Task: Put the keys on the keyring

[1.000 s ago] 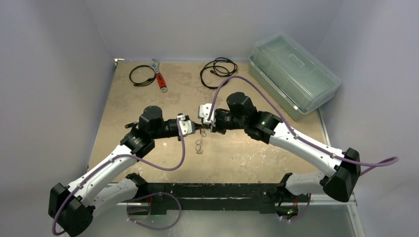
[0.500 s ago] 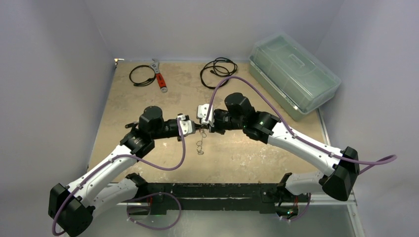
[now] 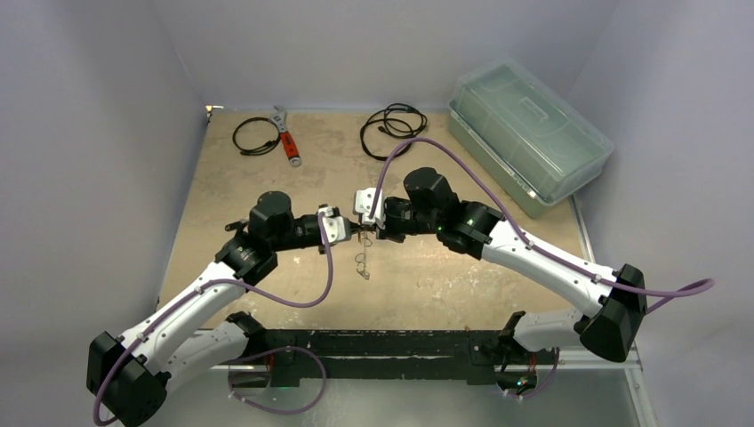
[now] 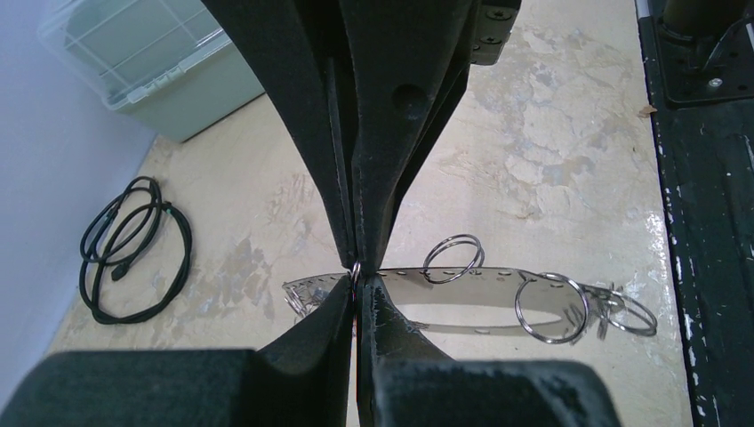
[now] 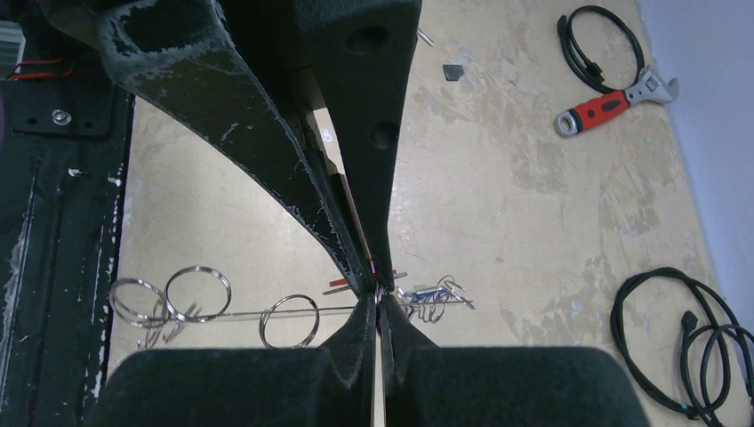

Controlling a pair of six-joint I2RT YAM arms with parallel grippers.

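Left pincer (image 4: 356,294): closed, with the fingers pressed flat together. It is held above the middle of the tabletop (image 3: 462,276) and is met tip to tip by the opposite pincer.
Right pincer (image 5: 378,307): closed in the same way, with no gap left between its fingers. It is pointed straight at the left one.
Small ring (image 4: 356,270): a tiny metal ring is seen exactly where the four fingertips meet. Which pincer it is clamped by cannot be told.
Keyring (image 3: 360,261): a thin wire loop is found directly beneath the meeting tips and hangs above the tabletop in both wrist views. Whether it is joined to the small ring cannot be told.
Split rings (image 5: 197,294): several are strung along the wire, some overlapping at the far end.
Keys (image 5: 429,295): they are bunched at the end of the loop nearest the fingertips. A blue head can be made out, but the rest are too small to tell.
Wrench (image 5: 609,102): red-handled, laid near the back edge, well apart from the pincers.
Cables (image 3: 393,120): two black coils are laid at the back, one on each side of the wrench.
Lidded plastic box (image 3: 529,133): set at the back right corner, with its lid closed.
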